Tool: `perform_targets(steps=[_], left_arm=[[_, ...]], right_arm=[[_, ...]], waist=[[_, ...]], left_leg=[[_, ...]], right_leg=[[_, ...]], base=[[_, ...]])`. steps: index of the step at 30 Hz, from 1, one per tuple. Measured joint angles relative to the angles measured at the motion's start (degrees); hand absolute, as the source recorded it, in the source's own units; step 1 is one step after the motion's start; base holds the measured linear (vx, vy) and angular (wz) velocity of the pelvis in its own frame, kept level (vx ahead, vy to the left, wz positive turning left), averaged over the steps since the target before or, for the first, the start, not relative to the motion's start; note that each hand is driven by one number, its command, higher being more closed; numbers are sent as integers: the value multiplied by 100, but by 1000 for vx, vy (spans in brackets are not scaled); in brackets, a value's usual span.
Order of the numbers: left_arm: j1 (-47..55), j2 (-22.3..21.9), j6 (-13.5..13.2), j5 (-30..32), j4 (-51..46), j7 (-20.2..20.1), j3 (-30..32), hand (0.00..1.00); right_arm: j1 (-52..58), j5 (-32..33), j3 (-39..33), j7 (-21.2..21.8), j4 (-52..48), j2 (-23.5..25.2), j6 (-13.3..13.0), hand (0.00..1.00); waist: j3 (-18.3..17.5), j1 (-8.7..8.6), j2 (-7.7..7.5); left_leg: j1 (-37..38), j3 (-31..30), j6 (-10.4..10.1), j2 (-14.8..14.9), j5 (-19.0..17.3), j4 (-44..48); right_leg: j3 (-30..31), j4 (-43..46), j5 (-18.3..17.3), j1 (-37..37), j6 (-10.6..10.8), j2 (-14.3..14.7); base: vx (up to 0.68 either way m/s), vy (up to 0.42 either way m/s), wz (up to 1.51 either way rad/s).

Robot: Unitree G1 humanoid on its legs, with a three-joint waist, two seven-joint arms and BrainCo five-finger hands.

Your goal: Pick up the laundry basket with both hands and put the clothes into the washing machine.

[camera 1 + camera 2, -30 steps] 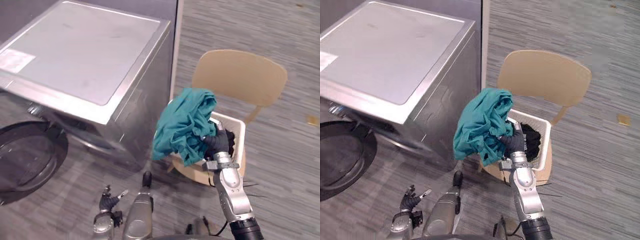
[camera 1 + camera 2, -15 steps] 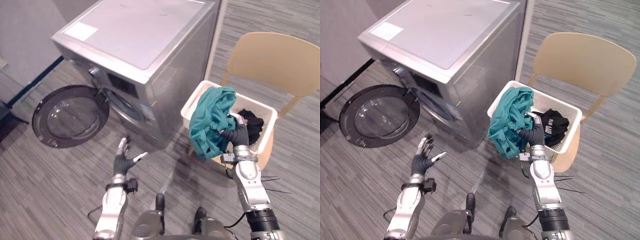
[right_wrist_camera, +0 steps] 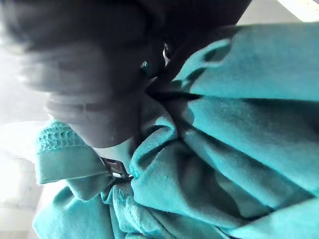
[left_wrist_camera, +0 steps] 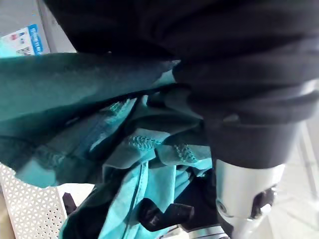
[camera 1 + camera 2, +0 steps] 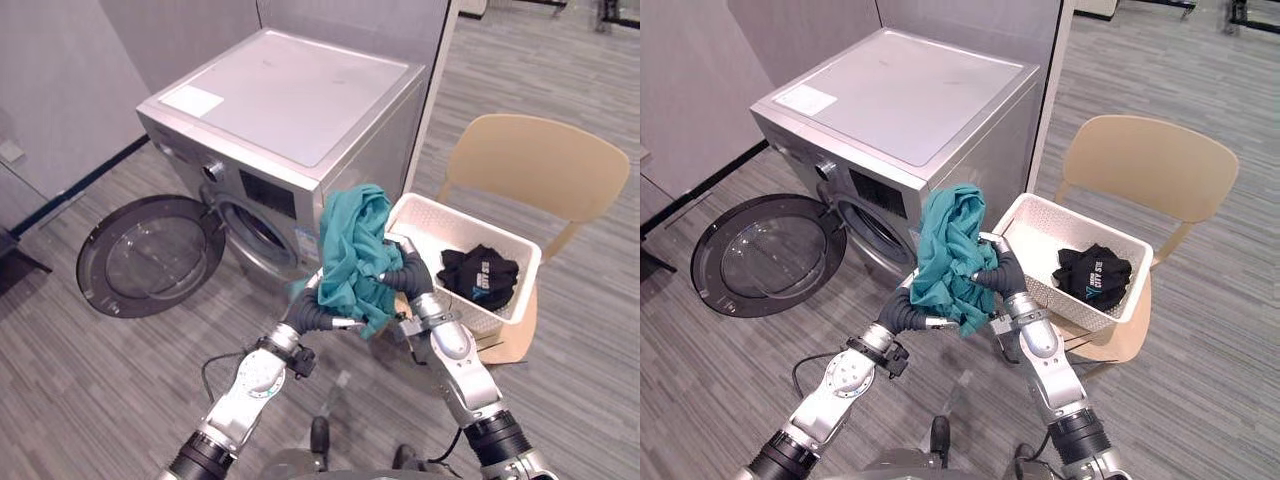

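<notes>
The teal garment hangs bunched and upright just in front of the washing machine, right of its drum mouth. The right hand is clenched in it; whether the left hand, nearer the mouth, grips it I cannot tell

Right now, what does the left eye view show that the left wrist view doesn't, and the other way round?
Left eye view adds: the washing machine's round door swung open, the tan chair under the white laundry basket, and the right hand and left hand meeting at the teal garment. Left wrist view adds: the garment's stitched hem, seen close. Both: the teal garment itself, bunched up, and the basket's perforated wall.
</notes>
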Motion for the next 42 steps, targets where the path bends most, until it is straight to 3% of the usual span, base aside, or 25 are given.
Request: perform_targets(steps=[7,8,14,19,27,32,36,40,42], left_arm=[[-261,132,89,666,376,335,-196,100],[-261,135,95,667,376,403,-189,100],[-134,57,129,656,385,442,27,100],[195,-297,138,536,389,444,380,100],[652,-885,195,311,345,545,1249,100],[1045,-929,190,150,289,643,2012,100],[1481,-879,191,88,320,679,2221,100],[1651,-888,193,85,985,649,2252,100],[1524,-901,228,12,1556,639,2262,100]], right_arm=[[-61,732,758,265,-2,-77,22,100],[-59,817,807,320,-2,-76,24,0],[-4,817,999,348,-2,-68,21,0],[221,639,959,351,1,8,11,0],[689,-657,252,229,109,257,-27,0],[1143,-1506,-651,-158,85,91,-54,0],[1637,-2018,-870,-302,156,-137,-60,0],[1808,-2438,-889,-374,1127,-107,-51,0],[1797,-2588,-1248,-472,2059,67,16,0]], waist=[[-112,-51,-71],[-112,-42,-70],[-116,-27,-75],[-124,-25,-74],[-216,-13,-71],[-286,-16,-75],[-289,-11,-77],[-285,-24,-77],[-274,-17,-79]], left_leg=[[15,9,3,203,-1,-85],[14,9,3,239,-2,-85],[-5,8,2,399,-7,-88],[-25,11,-3,485,-8,-89],[2,23,-32,477,-2,-96],[26,33,-33,459,-2,-108],[6,3,-36,469,-6,-127],[-193,-200,-78,436,16,-119],[-572,-618,-110,390,101,-101]], right_leg=[[95,-159,137,-8,-132,240],[109,-162,149,-13,-149,261],[193,-279,227,-15,-218,429],[198,-355,260,-10,-238,522],[209,-354,254,6,-236,537],[214,-353,250,24,-229,533],[195,-359,248,21,-227,515],[-57,-343,171,-24,-185,522],[-641,-267,64,-158,-178,482]], base=[[-27,-29,-9],[-55,-29,-5],[-43,-36,-7],[5,-33,-2],[25,-9,0],[0,0,0],[0,0,2],[-23,-4,28],[-52,-18,114]])
